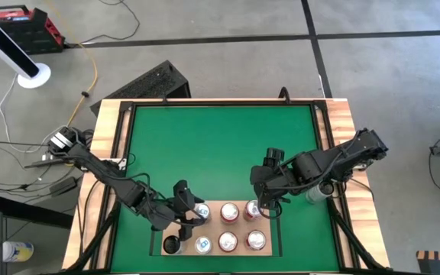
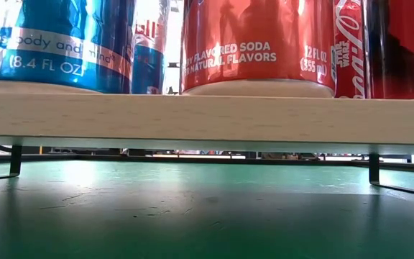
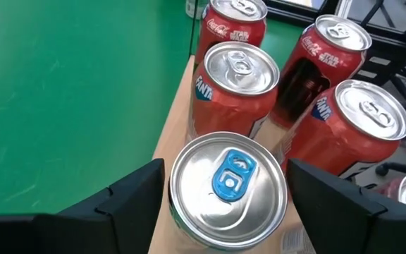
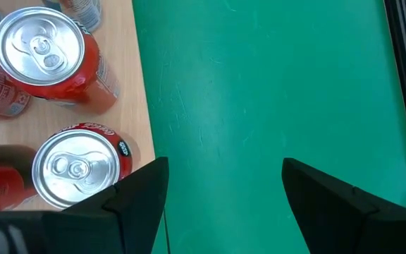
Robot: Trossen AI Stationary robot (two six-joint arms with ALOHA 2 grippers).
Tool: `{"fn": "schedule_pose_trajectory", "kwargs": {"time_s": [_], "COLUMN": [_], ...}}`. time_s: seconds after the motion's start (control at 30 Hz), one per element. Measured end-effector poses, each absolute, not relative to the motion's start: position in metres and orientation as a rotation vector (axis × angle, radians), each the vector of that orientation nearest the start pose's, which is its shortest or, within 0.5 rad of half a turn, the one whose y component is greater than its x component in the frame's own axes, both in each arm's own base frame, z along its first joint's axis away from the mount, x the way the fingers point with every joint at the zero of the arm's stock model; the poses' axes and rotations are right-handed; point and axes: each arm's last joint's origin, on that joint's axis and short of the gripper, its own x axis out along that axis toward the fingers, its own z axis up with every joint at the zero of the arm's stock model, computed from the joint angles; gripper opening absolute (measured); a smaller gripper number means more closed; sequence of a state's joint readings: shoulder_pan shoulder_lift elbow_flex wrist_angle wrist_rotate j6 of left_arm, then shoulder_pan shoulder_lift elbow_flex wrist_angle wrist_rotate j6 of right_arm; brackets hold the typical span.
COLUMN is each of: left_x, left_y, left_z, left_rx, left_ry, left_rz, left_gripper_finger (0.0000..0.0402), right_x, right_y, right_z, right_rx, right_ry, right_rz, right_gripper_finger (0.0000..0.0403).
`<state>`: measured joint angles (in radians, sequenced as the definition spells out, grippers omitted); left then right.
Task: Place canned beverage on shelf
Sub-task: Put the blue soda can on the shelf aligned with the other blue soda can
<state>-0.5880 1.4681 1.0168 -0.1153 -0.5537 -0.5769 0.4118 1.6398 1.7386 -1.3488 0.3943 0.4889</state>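
The shelf (image 1: 239, 228), a pale-wood board with black rails, stands on the green mat at the table's near edge and carries several upright cans. My left gripper (image 1: 192, 215) is open at the shelf's left end. Its fingers stand on either side of a slim can with a silver top and blue tab (image 3: 228, 190), which stands upright on the board (image 3: 171, 141). My right gripper (image 4: 224, 183) is open and empty over the mat, just off the shelf's right end. It is beside a red cola can (image 4: 76, 169). The right gripper also shows in the high view (image 1: 270, 208). My left gripper's fingers (image 3: 136, 201) come at the blue-tab can from above, slanting down, one on each side of its wall just below the rim (image 3: 178, 212). Whether they touch the wall I cannot tell. The can's base is on the shelf board.
Red cans (image 3: 235, 85) stand close behind and beside the blue-tab can. A second blue-tab can (image 1: 202, 244) and a dark can (image 1: 172, 244) stand in the near row. A pale object (image 1: 317, 192) lies under the right arm. The mat's far half (image 1: 220, 145) is bare.
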Motion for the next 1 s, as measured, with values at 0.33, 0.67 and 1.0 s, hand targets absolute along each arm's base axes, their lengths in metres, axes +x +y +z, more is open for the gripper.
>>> {"fn": "schedule_pose_trajectory", "kwargs": {"time_s": [0.33, 0.67, 1.0], "left_x": [0.2728, 0.2728, 0.275], "left_y": [-0.1634, -0.1633, -0.1633], "left_z": [0.2638, 0.2638, 0.2634], "left_rx": [-0.271, -0.272, -0.282], "left_ry": [0.464, 0.464, 0.449], "left_rz": [0.106, 0.107, 0.115], "left_gripper_finger": [0.0262, 0.0229, 0.023], "right_x": [0.2848, 0.2848, 0.2848], "right_y": [0.1123, 0.1124, 0.1124], "right_z": [0.3611, 0.3611, 0.3611], "right_rx": [-0.054, -0.053, -0.053], "right_ry": [1.106, 1.107, 1.107], "right_rz": [-0.26, -0.258, -0.258], "right_gripper_finger": [0.0302, 0.0302, 0.0302]}}
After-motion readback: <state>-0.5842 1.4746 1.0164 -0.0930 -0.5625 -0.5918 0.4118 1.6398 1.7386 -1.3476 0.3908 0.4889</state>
